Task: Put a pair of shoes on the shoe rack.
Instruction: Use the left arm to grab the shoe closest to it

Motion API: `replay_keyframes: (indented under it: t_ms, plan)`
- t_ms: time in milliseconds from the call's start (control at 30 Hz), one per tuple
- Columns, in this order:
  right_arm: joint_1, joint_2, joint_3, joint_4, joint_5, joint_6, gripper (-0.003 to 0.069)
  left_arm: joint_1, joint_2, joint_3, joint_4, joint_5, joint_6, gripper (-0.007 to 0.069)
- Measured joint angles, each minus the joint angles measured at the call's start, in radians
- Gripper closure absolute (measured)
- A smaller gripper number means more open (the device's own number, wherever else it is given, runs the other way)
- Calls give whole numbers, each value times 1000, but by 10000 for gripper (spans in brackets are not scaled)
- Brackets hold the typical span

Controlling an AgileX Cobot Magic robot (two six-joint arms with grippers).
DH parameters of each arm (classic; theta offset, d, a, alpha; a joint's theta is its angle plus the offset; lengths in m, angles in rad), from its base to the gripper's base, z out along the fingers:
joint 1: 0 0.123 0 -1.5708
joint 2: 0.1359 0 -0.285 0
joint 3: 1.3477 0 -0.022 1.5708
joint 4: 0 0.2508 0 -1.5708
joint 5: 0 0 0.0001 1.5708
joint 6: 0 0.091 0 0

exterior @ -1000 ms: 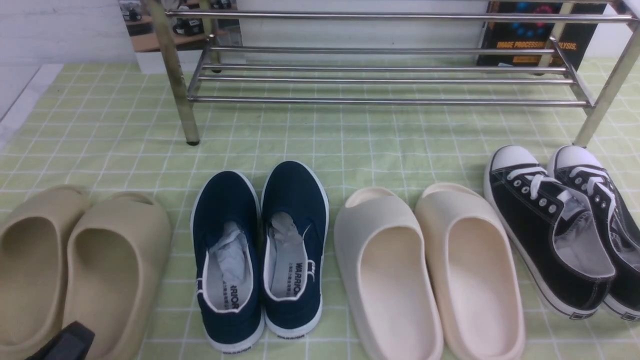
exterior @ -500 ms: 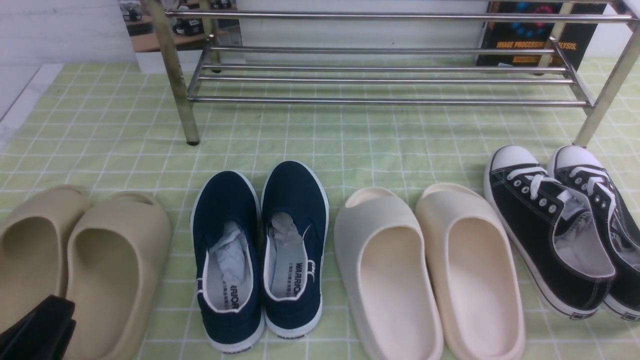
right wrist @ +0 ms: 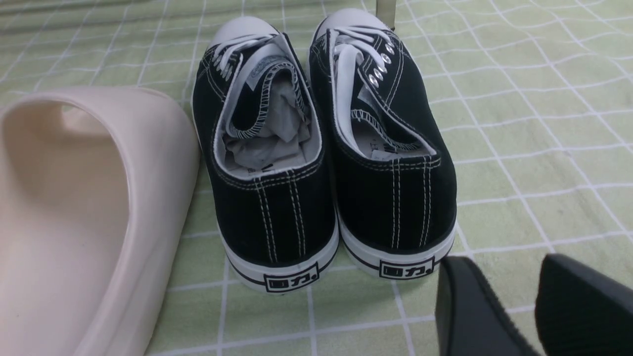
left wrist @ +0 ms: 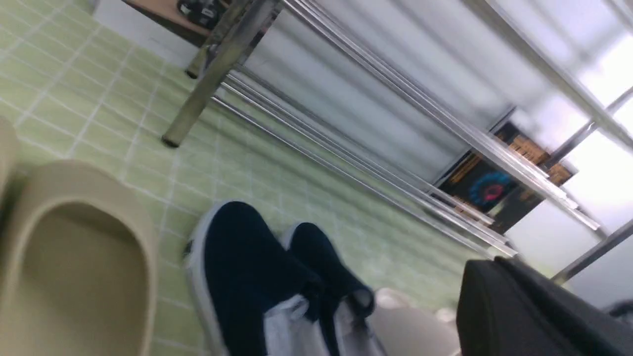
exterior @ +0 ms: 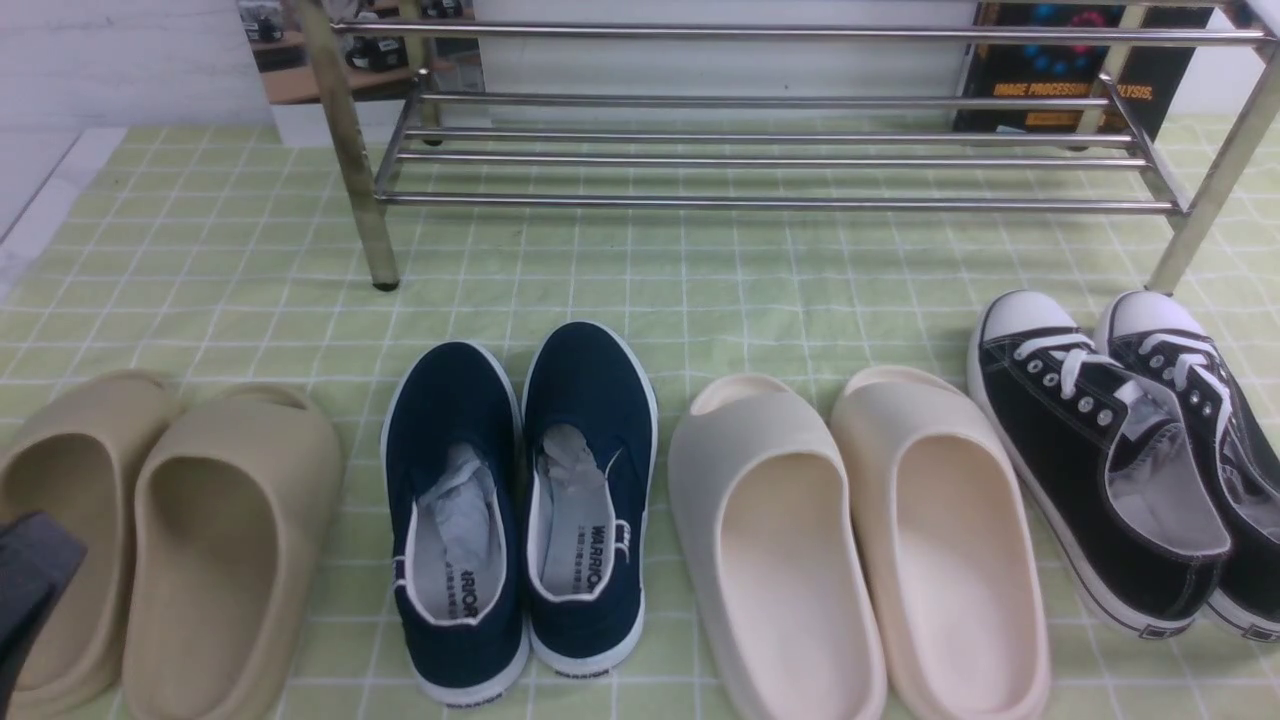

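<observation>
The pair of navy slip-on shoes (exterior: 450,400) stands side by side on the green checked cloth, toes toward the shoe rack (exterior: 780,203), white paper stuffed inside. The silver rack stands at the far side, its low shelf bare. My left gripper (exterior: 30,580) shows as a dark shape at the lower left edge, over the tan slides, to the left of the navy pair. In the left wrist view its fingers (left wrist: 497,262) show no gap, and the navy shoes (left wrist: 247,262) and the rack (left wrist: 346,173) lie ahead. My right gripper (right wrist: 509,269) is open and empty behind the black sneakers' heels.
Tan foam slides (exterior: 230,540) lie left of the navy pair and cream slides (exterior: 780,540) right of it. Black lace-up sneakers (exterior: 1100,470) lie at the far right, near the rack's right leg; they also show in the right wrist view (right wrist: 272,207). A dark box (exterior: 1060,70) stands behind the rack.
The left gripper's dark shape has moved leftward and higher along the lower left edge of the front view. The shoes and rack have not moved.
</observation>
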Motion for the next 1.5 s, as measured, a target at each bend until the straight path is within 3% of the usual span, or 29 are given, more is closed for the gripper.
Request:
replay_keyframes:
  t_ms: [100,267,467,533,567,667,767,800,833,1000,1133,1367,1500]
  plan:
    - [0,0,0,0,0,0,412,0,183,-189,246,199,-63,638]
    - [0,0,0,0,0,0,412,-1,428,-396,495,467,-105,638]
    - [0,0,0,0,0,0,412,-134,665,-504,561,531,-112,634]
    - [0,0,0,0,0,0,412,-251,777,-509,556,524,-123,580]
    - [0,0,0,0,0,0,412,-251,777,-509,556,524,-123,573]
    - [0,0,0,0,0,0,412,-367,939,-509,550,497,-201,400]
    - [0,0,0,0,0,0,412,-412,1057,-509,549,435,-232,263]
    - [0,0,0,0,0,0,412,-414,1066,-509,548,435,-233,255]
    - [0,0,0,0,0,0,412,-423,1139,-509,548,392,-241,188]
    - [0,0,0,0,0,0,412,-427,1301,-511,548,303,-307,123]
    - [0,0,0,0,0,0,412,-427,1404,-512,547,254,-366,146]
    - [0,0,0,0,0,0,412,-427,1486,-522,504,235,-383,445]
    - [0,0,0,0,0,0,412,-426,1421,-567,516,336,-374,620]
